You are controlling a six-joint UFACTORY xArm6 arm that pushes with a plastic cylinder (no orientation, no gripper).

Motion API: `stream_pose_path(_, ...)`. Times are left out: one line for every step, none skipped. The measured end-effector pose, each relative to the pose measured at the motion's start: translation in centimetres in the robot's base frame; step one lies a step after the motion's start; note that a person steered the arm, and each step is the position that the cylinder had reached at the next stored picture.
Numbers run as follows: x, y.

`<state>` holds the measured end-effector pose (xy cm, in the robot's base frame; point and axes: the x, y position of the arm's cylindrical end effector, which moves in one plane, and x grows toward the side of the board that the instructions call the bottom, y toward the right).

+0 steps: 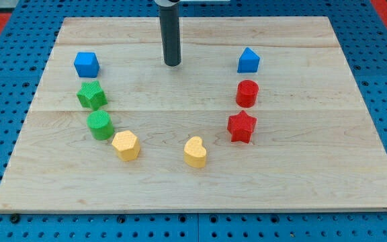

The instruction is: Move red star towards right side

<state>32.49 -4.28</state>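
Observation:
The red star (pixel 241 127) lies on the wooden board (pixel 301 168), right of centre. A red cylinder (pixel 246 93) sits just above it in the view, and a blue triangular block (pixel 248 60) above that. My tip (pixel 173 64) rests on the board near the view's top centre. It is well to the upper left of the red star and touches no block.
On the view's left are a blue cube (pixel 86 64), a green star (pixel 91 95) and a green cylinder (pixel 100 125). A yellow hexagon-like block (pixel 125 145) and a yellow heart-like block (pixel 195 152) lie near the bottom centre. Blue pegboard surrounds the board.

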Motion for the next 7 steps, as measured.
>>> stream_pose_path(0.1,0.0)
stream_pose_path(0.1,-0.1)
stream_pose_path(0.1,-0.1)
stream_pose_path(3.5,-0.2)
stream_pose_path(9.5,0.4)
stream_pose_path(10.6,0.1)
stream_pose_path(14.8,5.9)
